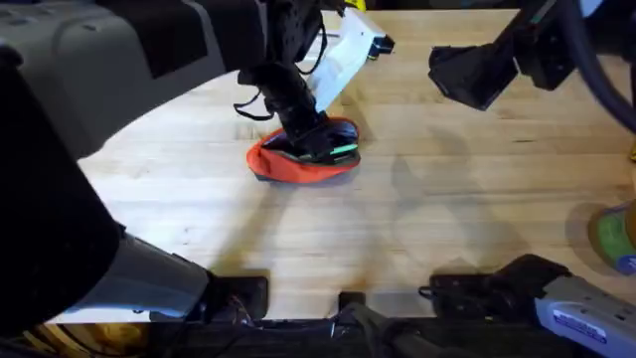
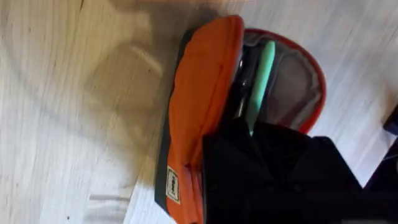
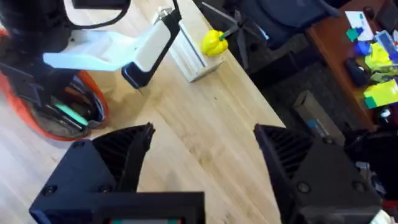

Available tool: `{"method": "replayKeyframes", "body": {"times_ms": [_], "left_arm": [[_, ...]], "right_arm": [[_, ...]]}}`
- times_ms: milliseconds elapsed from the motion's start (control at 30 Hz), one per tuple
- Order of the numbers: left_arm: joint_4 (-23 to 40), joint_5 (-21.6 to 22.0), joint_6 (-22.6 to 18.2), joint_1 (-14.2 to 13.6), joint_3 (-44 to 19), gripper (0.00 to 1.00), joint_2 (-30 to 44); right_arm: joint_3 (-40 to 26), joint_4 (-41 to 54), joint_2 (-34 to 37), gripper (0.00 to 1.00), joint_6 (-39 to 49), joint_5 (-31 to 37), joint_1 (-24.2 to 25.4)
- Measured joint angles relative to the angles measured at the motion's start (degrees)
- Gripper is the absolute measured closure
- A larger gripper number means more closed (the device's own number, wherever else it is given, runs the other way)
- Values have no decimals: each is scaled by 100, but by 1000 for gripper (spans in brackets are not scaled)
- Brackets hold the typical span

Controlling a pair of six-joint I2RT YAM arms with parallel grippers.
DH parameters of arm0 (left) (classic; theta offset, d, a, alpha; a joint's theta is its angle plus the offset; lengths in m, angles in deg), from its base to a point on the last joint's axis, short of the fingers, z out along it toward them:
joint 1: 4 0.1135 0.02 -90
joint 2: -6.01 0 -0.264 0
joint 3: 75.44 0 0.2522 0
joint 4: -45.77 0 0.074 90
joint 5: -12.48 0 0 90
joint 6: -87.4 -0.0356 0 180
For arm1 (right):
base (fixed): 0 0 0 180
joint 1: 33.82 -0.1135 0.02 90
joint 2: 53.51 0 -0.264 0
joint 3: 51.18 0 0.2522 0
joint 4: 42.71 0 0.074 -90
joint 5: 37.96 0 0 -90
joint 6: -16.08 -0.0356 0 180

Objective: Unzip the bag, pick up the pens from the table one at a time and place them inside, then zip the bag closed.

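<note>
The left gripper (image 1: 316, 137) reaches down into the unzipped bag (image 1: 298, 164); its fingers are clenched. The light green pen (image 2: 260, 78) lies inside the bag beside a dark pen (image 2: 242, 81). The right gripper (image 3: 202, 162) hangs spread and empty above the tabletop (image 1: 447, 229), well apart from the bag.
</note>
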Motion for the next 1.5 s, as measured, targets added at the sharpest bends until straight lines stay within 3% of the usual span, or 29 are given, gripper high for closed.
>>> {"method": "replayKeyframes", "body": {"times_ms": [233, 267, 467, 500, 833, 1067, 1200, 1300, 1500], "left_arm": [[78, 581, 16, 0, 0, 961, -2], [76, 600, 11, 0, 0, 914, -2], [93, 620, 23, -20, 0, 103, -7], [89, 620, 37, -24, 0, 36, -7], [163, 635, 27, -26, -14, 8, -8], [1073, 648, -301, 97, -472, 8, -407], [1204, 668, -677, 507, -688, 7, -1098], [1420, 665, -1117, 1011, -757, 6, -1539], [2117, 372, -2635, 2140, -758, 7, -1697]], "right_arm": [[0, -2, 0, 7, 0, -2, 0], [0, 0, 0, 7, 0, 0, 0], [0, -2, 0, 7, 0, -2, 0], [0, -2, 0, 7, 0, -2, 0], [0, 343, 341, 7, 0, -2, 0], [2, 355, 693, 7, -182, -4, 0], [2, 174, 686, 7, -707, -9, 0], [1, 136, 686, 7, -1205, -130, 0], [1, 91, 686, 7, -2121, -1270, 0]]}}
